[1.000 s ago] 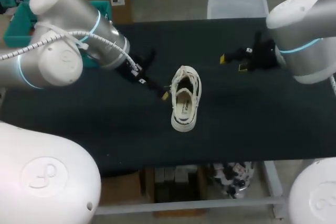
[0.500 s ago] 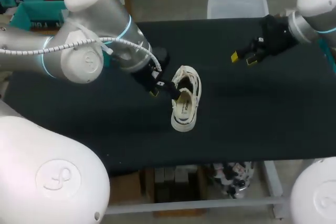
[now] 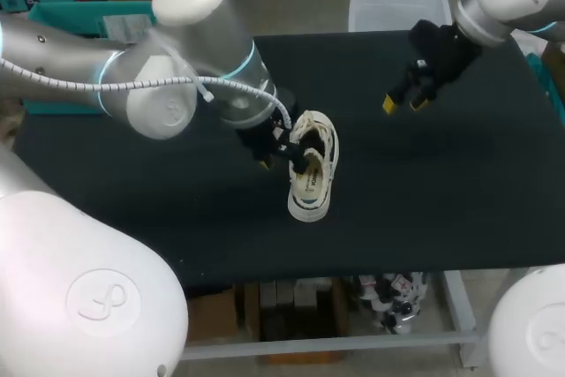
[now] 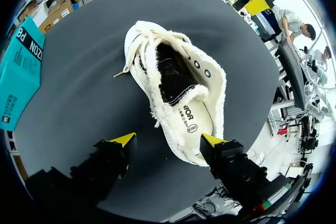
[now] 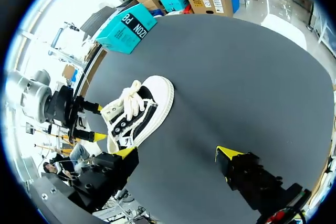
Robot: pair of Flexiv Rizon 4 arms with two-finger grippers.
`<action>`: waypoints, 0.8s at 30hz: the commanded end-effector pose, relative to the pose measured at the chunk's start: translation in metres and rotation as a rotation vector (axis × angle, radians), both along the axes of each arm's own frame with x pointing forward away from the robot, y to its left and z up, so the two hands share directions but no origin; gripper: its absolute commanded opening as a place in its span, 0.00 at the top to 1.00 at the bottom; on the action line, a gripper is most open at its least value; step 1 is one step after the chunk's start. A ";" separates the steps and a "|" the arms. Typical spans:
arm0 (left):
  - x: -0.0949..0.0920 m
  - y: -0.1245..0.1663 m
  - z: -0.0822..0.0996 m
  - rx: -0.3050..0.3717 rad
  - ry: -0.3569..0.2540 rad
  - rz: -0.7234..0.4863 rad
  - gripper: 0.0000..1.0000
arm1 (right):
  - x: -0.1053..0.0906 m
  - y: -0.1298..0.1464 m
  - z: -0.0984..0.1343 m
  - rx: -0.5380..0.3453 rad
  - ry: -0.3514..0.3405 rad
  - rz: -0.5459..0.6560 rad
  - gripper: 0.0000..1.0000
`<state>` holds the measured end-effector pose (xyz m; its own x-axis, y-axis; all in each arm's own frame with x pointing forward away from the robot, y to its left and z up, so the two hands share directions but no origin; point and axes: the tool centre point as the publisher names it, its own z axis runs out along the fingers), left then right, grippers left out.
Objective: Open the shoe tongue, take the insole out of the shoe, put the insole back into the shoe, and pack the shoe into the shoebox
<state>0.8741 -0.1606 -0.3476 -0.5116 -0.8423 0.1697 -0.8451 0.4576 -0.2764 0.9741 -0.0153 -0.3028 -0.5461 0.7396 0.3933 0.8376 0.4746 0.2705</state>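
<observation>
Shoe (image 3: 311,169), white, mid-table: left gripper (image 4: 168,140) spread astride its left side wall, right gripper (image 3: 402,105) spread, well apart; you close the left on that wall to steady it before lifting the tongue (image 4: 167,65).

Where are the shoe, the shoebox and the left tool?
shoe (image 4: 194,121), left wrist view, on its insole.
shoebox (image 5: 126,30), right wrist view, on its teal top.
left tool (image 4: 168,140), left wrist view, midway between its tips.
</observation>
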 end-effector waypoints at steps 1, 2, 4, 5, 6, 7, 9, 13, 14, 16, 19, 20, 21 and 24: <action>0.009 -0.011 -0.011 0.038 -0.018 0.028 0.32 | -0.012 -0.010 0.000 0.053 -0.079 0.034 0.00; 0.011 -0.012 -0.013 0.041 -0.024 0.038 0.35 | -0.013 -0.010 0.000 0.057 -0.093 0.054 0.00; 0.015 -0.012 -0.014 0.040 -0.033 0.055 0.48 | -0.013 -0.011 0.001 0.044 -0.109 0.092 0.00; 0.017 -0.012 -0.015 0.048 -0.043 0.065 0.53 | -0.014 -0.011 0.000 0.030 -0.120 0.111 0.00; 0.018 -0.013 -0.015 0.030 -0.038 0.065 0.54 | -0.014 -0.010 0.000 0.020 -0.125 0.127 0.00; 0.020 -0.013 -0.015 0.034 -0.043 0.075 0.54 | -0.014 -0.009 0.001 0.005 -0.133 0.143 0.00; 0.023 -0.013 -0.017 0.031 -0.046 0.081 0.54 | -0.014 -0.007 0.001 -0.021 -0.146 0.160 0.00; 0.029 -0.016 -0.020 0.049 -0.056 0.104 0.55 | -0.016 -0.005 0.001 -0.073 -0.171 0.195 0.00; 0.030 -0.016 -0.021 0.050 -0.058 0.105 0.55 | -0.018 -0.005 0.000 -0.085 -0.180 0.209 0.00; 0.034 -0.017 -0.022 0.070 -0.071 0.117 0.56 | -0.021 -0.006 0.000 -0.097 -0.194 0.242 0.00; 0.039 -0.017 -0.023 0.071 -0.081 0.131 0.86 | -0.023 -0.008 -0.001 -0.116 -0.191 0.263 0.00; 0.039 -0.017 -0.023 0.069 -0.081 0.130 1.00 | -0.023 -0.008 -0.001 -0.118 -0.186 0.277 0.00; 0.040 -0.017 -0.023 0.066 -0.084 0.132 1.00 | -0.023 -0.008 -0.001 -0.118 -0.186 0.277 0.00; 0.042 -0.018 -0.022 0.060 -0.093 0.142 1.00 | -0.023 -0.008 -0.001 -0.118 -0.186 0.277 0.00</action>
